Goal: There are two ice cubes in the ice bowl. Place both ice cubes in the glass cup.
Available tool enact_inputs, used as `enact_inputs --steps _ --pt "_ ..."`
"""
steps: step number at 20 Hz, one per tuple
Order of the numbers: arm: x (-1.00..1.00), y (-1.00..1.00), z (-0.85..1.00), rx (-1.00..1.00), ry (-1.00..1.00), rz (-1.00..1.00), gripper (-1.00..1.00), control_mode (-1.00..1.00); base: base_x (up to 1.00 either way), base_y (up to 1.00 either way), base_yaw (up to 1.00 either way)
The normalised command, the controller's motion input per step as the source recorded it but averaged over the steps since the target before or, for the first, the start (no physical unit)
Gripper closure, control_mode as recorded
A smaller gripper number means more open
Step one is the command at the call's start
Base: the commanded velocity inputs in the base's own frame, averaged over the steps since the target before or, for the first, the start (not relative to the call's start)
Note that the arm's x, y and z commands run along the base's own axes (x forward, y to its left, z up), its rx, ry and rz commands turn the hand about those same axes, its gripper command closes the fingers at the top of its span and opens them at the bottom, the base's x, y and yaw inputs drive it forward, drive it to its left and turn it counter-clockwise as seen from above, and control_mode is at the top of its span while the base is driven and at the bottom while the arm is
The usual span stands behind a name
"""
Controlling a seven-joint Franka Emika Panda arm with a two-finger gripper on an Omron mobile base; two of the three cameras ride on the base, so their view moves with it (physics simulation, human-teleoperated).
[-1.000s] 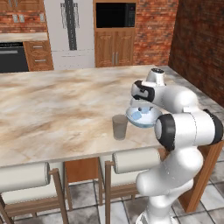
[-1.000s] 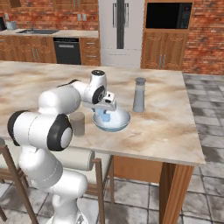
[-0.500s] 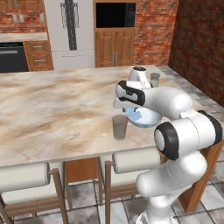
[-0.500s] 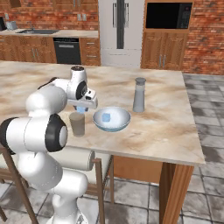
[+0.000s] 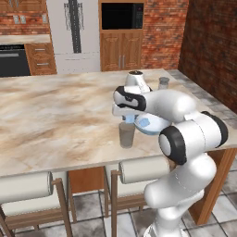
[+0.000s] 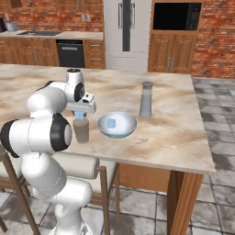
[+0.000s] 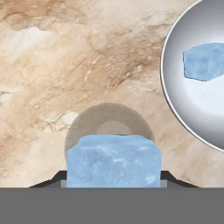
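My gripper [image 6: 81, 114] hangs straight above the glass cup [image 6: 82, 130], shut on one pale-blue ice cube [image 7: 113, 161]. In the hand view that cube sits between the fingertips, with the cup's round mouth [image 7: 109, 124] directly beneath it. The second ice cube [image 7: 204, 61] lies in the ice bowl [image 7: 175, 94], just right of the cup. From the left base view the gripper [image 5: 128, 118] holds the cube over the cup [image 5: 126, 134], and the bowl [image 5: 155, 125] stands beside it. The cube in the bowl [image 6: 111, 123] also shows in the right base view, inside the bowl [image 6: 117, 131].
A slim grey shaker [image 6: 146, 100] stands behind the bowl toward the counter's far side. The marble counter [image 5: 51, 111] stretches wide to the left. Two stools [image 5: 139, 169] are tucked under the near edge.
The arm has swung from over the bowl to the left, carrying one cube, and now stands above the cup. One cube stayed in the bowl.
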Motion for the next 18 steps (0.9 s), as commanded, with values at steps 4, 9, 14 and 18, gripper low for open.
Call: enact_inputs --steps 4,9,14,18 --pt "0.15 0.13 -0.11 -0.01 0.0 0.0 1.0 -1.0 0.0 0.0 0.0" --pt "0.05 0.05 -0.17 -0.01 0.0 0.0 1.0 -1.0 0.0 0.0 0.0" --pt "0.0 0.0 -0.21 0.0 0.0 0.0 1.0 -1.0 0.0 0.0 0.0" --pt "0.0 0.0 -0.15 0.0 0.0 0.0 1.0 -1.0 0.0 0.0 0.0"
